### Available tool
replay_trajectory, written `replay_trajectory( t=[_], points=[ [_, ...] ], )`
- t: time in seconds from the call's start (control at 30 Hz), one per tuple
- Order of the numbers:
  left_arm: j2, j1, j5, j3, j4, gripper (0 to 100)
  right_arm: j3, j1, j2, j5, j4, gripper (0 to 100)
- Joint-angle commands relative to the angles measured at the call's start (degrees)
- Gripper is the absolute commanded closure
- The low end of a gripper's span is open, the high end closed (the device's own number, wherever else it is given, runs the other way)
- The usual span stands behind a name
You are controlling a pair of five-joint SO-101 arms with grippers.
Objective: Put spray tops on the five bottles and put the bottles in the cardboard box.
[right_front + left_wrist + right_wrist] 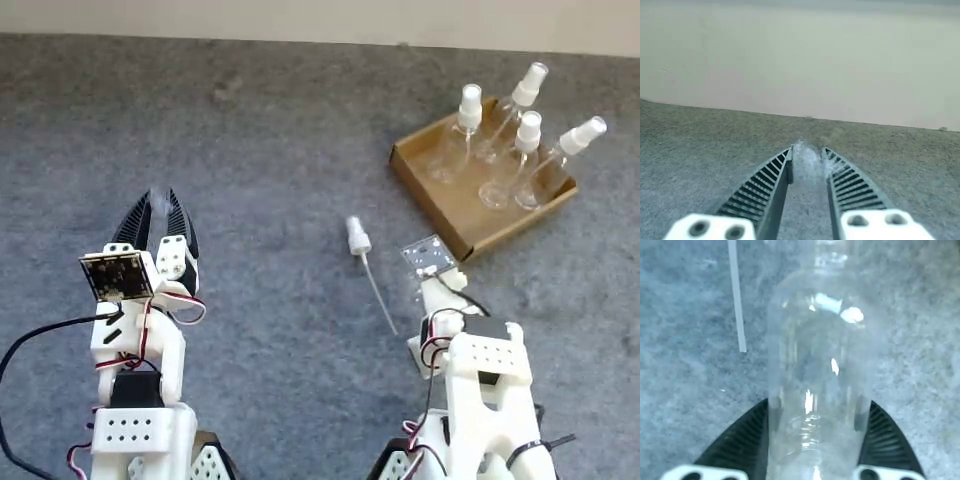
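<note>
Four topped bottles (452, 150) are in the box (425, 205), and the right gripper (818, 407) clamps its jaws on the last bottle (820, 340), which next needs, I think, the spray top (358, 240) lying near on the counter (280, 130); of the left gripper I cannot tell the jaws' state.

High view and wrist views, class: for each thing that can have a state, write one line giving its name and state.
Four bottles: spray tops on, inside the cardboard box.
Cardboard box: open-topped, four bottles in it.
Fifth bottle: no top, neck open, in the right gripper.
Right gripper: shut on the fifth bottle.
Spray top: loose, lying on the table.
Left gripper: open or shut unclear.
</note>
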Motion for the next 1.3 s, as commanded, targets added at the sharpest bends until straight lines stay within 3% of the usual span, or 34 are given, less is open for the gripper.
replay_trajectory(
  t=[0.0, 0.37, 0.57, 0.93, 1.27],
  points=[
    [-0.1, 1.3, -0.2, 1.5, -0.8, 93, 1.1, -2.4, -1.1, 0.4, -0.9, 82.8],
    [-0.1, 1.3, -0.1, 1.5, -0.8, 93, 1.6, -2.4, -0.8, 0.4, -0.9, 82.2],
    [-0.1, 1.3, -0.1, 1.5, -0.7, 93, 1.5, -2.4, -1.4, 0.6, -0.9, 69.0],
    [-0.1, 1.3, -0.1, 1.5, -0.7, 93, -9.7, -3.9, -1.5, 0.5, 15.3, 68.3],
    [-0.1, 1.3, -0.1, 1.5, -0.7, 93, -12.2, -4.2, -1.4, 0.4, 14.1, 68.3]
  ],
)
